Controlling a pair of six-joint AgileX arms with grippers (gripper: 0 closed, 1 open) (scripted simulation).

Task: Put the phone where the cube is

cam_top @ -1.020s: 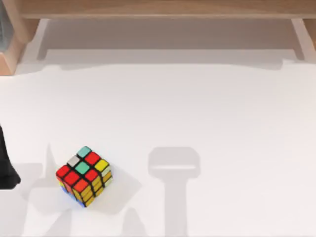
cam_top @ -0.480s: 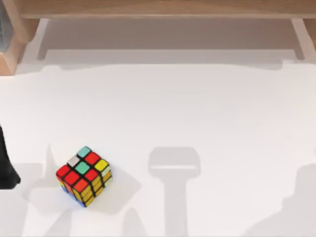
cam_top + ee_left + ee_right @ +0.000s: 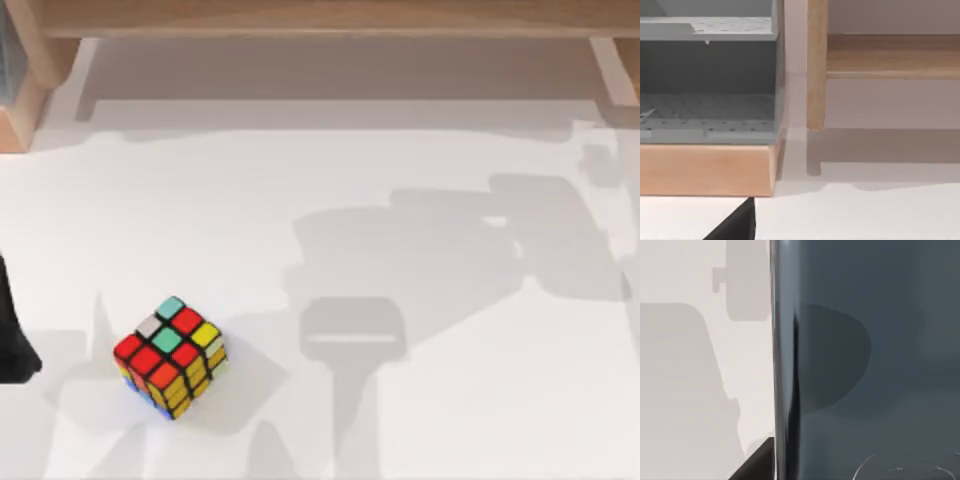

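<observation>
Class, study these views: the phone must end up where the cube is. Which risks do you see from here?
1. The cube sits on the target spot on the table, so setting the phone there may knock or trap it.
2. The phone sits very close to the right wrist camera, blocking most of its sight of the table; placement may be poorly guided.

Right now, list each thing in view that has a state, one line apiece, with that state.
cube: resting on the white table, near its front left, scrambled, red and teal stickers on top, nothing touching it.
phone: close before the right wrist camera, its dark glossy face with a faint circular mark; grip cannot be told.
left arm: parked at the table's left edge.
grey shelf unit: standing on a wooden base.
</observation>
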